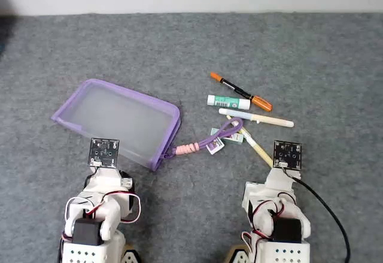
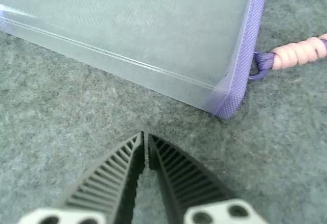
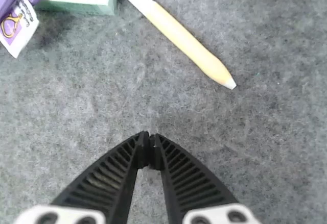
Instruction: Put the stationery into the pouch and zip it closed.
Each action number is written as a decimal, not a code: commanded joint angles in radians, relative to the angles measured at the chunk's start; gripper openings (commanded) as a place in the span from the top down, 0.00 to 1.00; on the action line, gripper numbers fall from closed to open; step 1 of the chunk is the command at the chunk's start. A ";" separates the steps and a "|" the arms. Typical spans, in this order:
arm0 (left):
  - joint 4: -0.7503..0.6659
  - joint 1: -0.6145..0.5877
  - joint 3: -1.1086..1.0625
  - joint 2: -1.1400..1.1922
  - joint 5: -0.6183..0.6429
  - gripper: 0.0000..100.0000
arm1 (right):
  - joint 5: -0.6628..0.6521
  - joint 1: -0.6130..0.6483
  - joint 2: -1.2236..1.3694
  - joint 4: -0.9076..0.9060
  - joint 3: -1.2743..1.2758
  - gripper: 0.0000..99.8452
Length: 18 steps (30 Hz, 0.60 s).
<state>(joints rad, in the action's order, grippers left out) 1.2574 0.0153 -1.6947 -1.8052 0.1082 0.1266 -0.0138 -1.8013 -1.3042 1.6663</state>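
Left tool and right tool pinched together, empty; purple strap half-covers green box, pouch cropped.

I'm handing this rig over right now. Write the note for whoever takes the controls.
Grippers: the left gripper is shut and empty, by a corner of the pouch. The right gripper is shut and empty, near the tip of the yellow pen.
Things: the pouch lies flat; I cannot tell if its zip is open. The orange marker, glue stick, cream pen, yellow pen and small green box all lie outside it.
Done: nothing packed.
Left: load every item, then zip closed.
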 commanded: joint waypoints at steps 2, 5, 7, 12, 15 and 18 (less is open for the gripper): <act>0.005 -0.003 0.013 -0.011 -0.005 0.99 | 0.014 0.007 -0.012 -0.002 0.017 0.99; 0.005 -0.003 0.013 -0.011 -0.005 0.99 | 0.014 0.001 -0.012 -0.002 0.017 0.99; 0.005 -0.003 0.013 -0.011 -0.005 0.99 | 0.014 0.007 -0.012 -0.002 0.017 0.99; 0.005 -0.003 0.013 -0.011 -0.005 0.99 | 0.011 0.030 -0.012 -0.001 0.017 0.99; 0.005 -0.003 0.013 -0.011 -0.005 0.99 | 0.011 0.027 -0.012 -0.001 0.017 0.99; 0.005 -0.003 0.013 -0.011 -0.005 0.99 | 0.008 0.051 -0.012 -0.001 0.015 0.99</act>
<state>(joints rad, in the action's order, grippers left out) 1.2574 0.0153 -1.6947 -1.8052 0.1082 0.1266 0.0107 -1.8013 -1.3042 1.6663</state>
